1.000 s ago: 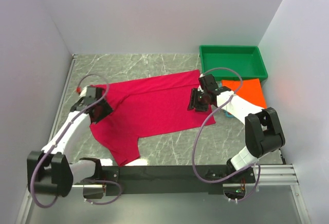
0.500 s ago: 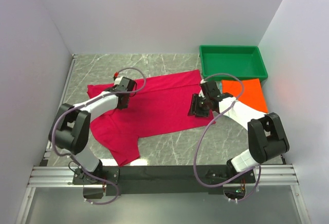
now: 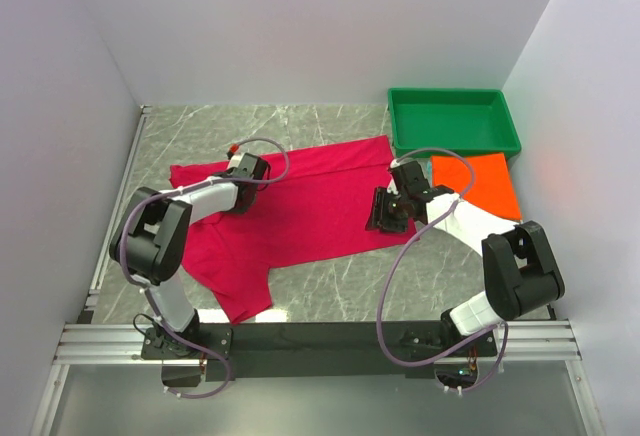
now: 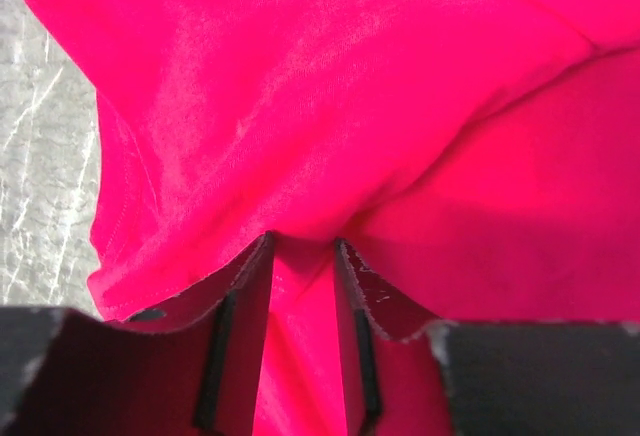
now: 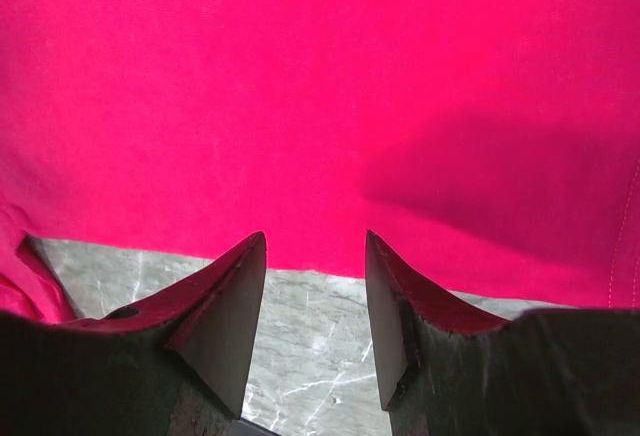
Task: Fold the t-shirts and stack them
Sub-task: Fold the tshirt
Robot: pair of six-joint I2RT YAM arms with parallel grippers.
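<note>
At frame centre, on the table [image 3: 330, 296]: crimson t-shirt [image 3: 300, 206], partly folded. Left pincer [image 4: 302, 241], centre left, closing on a ridge of its cloth; right pincer [image 5: 315, 241] spread over the lower hem. Risk: a shallow pinch slips or catches one layer, skewing the fold.
</note>
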